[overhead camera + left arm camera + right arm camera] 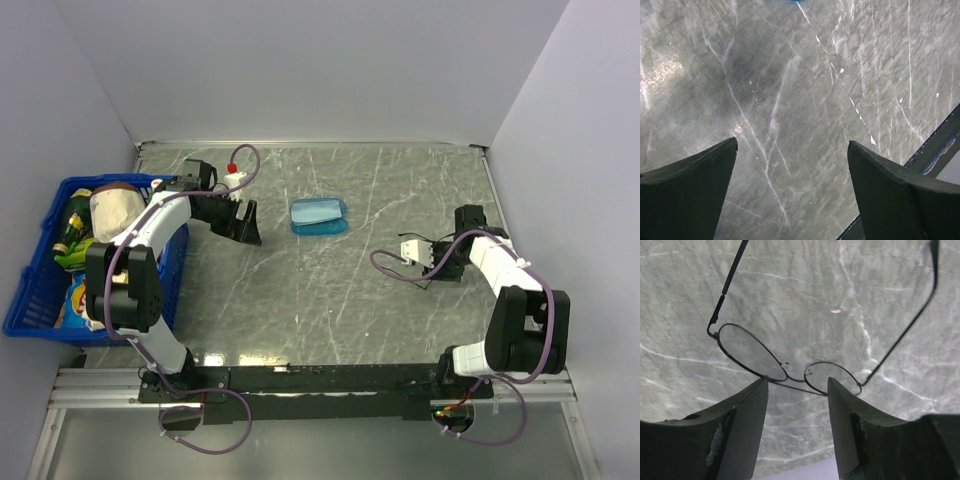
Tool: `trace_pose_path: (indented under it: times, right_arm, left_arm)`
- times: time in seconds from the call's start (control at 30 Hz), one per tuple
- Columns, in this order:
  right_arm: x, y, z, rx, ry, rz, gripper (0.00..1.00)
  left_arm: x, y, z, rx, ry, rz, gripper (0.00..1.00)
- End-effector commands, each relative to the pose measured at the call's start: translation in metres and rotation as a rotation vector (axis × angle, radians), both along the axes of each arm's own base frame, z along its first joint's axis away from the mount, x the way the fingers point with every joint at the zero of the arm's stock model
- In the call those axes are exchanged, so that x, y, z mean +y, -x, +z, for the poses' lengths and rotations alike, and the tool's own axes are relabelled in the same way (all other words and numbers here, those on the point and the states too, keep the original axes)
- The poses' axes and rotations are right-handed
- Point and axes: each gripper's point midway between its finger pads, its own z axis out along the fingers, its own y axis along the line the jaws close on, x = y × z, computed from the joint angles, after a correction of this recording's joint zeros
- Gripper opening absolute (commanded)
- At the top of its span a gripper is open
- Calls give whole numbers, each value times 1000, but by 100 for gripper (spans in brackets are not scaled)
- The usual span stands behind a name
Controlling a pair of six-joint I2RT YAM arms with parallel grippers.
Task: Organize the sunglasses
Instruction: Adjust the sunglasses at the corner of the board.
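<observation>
The sunglasses (747, 351), a thin black wire pair with round lenses, lie on the grey marble table with both arms unfolded and pointing left. In the right wrist view my right gripper (796, 382) is open, with its two fingertips standing just either side of the bridge and the bridge bar between them. From above, the right gripper (438, 268) is low over the table at the right. My left gripper (245, 225) hovers at the left, open and empty (792, 142), over bare marble. The blue case (319, 216) lies open at centre back.
A blue basket (40, 270) filled with groceries stands at the left edge beside the left arm. The dark rail of the arm mount (935, 150) shows at the left wrist view's lower right. Grey walls close the table in at the back and sides.
</observation>
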Motion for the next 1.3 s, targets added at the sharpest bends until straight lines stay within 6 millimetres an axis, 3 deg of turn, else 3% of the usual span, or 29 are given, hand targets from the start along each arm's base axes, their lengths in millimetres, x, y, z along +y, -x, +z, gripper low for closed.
trace_pose_path:
  times: [0.0, 0.77, 1.07, 1.27]
  right_arm:
    - [9, -8, 2, -20, -29, 44, 55]
    - [30, 2, 10, 5, -84, 66, 23]
    - [65, -15, 23, -3, -154, 48, 20]
    - [87, -26, 16, 20, -123, 47, 18]
  left_arm:
    - [-3, -1, 4, -13, 33, -13, 97]
    - [-6, 0, 6, -14, 57, -22, 96]
    - [-7, 0, 5, -4, 65, -27, 96]
    - [-9, 2, 4, 5, 75, -34, 97]
